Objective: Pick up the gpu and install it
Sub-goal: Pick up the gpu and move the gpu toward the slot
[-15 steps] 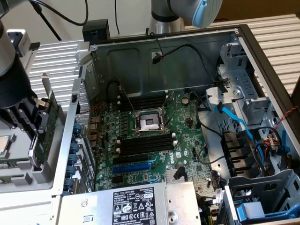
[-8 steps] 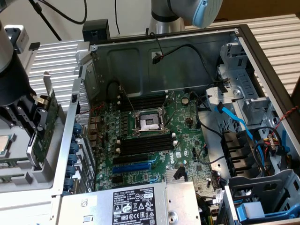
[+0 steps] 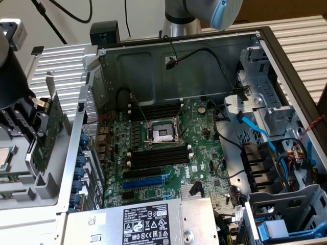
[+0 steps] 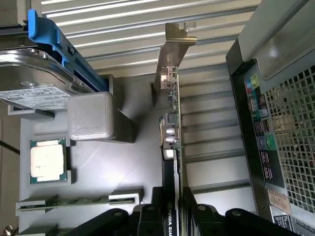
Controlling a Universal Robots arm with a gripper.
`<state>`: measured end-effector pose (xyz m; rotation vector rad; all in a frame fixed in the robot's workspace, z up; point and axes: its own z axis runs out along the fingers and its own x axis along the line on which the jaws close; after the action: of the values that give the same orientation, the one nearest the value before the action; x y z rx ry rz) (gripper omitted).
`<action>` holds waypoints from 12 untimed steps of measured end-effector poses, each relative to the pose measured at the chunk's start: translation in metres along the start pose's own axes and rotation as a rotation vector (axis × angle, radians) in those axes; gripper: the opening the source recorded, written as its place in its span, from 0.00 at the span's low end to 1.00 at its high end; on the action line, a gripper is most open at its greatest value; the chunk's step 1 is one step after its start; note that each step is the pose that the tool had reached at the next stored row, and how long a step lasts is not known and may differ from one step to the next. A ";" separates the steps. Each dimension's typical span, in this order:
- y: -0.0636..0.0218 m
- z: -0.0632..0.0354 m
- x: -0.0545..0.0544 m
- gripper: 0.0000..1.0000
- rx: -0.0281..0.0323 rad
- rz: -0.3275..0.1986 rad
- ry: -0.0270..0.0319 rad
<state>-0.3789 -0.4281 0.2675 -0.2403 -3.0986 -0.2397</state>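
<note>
We see the gripper [image 3: 36,127] at nine o'clock in the exterior view, outside the case [image 3: 194,61], clenched on the gpu [image 3: 51,135]. The card stands on edge, and its bracket [image 3: 50,84] points toward twelve o'clock. It sits over a grey tray [image 3: 46,186], just beside the case's rear wall. We cannot tell whether the card's lower edge touches the tray.

In the wrist view one of the fingers [image 4: 152,214] presses on each face of the card, which we see edge-on. A chip [image 4: 47,160] and a drive [image 4: 34,78] rest near it on the tray.

Inside the case the motherboard [image 3: 204,138] lies flat, with its socket [image 3: 162,133] near the middle. A blue slot [image 3: 143,182] lies toward six o'clock from the socket, well apart from the gpu.
</note>
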 end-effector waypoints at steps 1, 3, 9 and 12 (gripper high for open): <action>-0.0006 -0.0032 0.000 0.27 -0.0084 0.000 0.0013; -0.0009 -0.0100 0.003 0.27 -0.0272 0.000 0.0046; -0.0020 -0.0155 0.006 0.27 -0.0538 0.000 0.0084; -0.0019 -0.0154 0.006 0.26 -0.0634 0.008 0.0085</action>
<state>-0.3846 -0.4315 0.2827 -0.2531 -3.0842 -0.3382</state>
